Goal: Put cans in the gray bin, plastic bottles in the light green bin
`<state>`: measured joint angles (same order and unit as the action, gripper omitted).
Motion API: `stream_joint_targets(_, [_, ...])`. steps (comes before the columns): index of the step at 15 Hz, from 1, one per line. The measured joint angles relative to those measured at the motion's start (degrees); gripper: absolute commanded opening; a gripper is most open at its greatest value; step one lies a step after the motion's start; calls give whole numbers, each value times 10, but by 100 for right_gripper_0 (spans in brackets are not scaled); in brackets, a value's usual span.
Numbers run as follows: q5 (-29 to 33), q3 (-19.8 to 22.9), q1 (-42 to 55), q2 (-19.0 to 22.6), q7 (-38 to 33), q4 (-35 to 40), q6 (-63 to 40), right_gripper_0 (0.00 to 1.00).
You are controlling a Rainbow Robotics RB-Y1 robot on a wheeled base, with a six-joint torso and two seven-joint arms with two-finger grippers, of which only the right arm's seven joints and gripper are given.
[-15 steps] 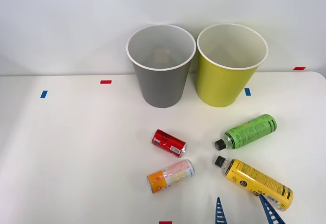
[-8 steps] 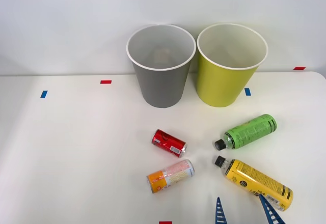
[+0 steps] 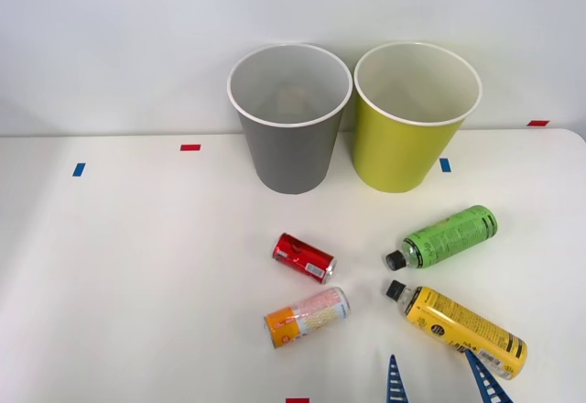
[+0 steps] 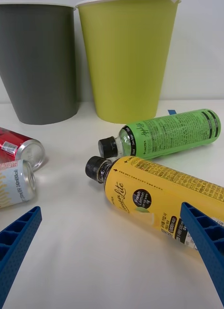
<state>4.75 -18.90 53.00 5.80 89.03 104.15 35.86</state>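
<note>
Yellow-label bottle [image 3: 456, 321] is lying on the bench [image 3: 137, 266] beside the green bottle [image 3: 443, 236]; right gripper [image 3: 438, 380] fingers are hanging apart, short of it, not touching.

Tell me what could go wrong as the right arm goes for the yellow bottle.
The right gripper is open near the yellow bottle, which lies on its round side and could roll away from a finger's nudge. The green bottle lies close beside it, caps nearly together, so a wide approach might bump it. The gray bin and light green bin stand almost touching, so a sloppy drop could land in the wrong one.
</note>
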Motion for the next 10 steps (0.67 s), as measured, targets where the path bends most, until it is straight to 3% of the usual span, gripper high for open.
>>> stream_joint_targets(10, [0, 0, 0, 0, 0, 0, 0, 100])
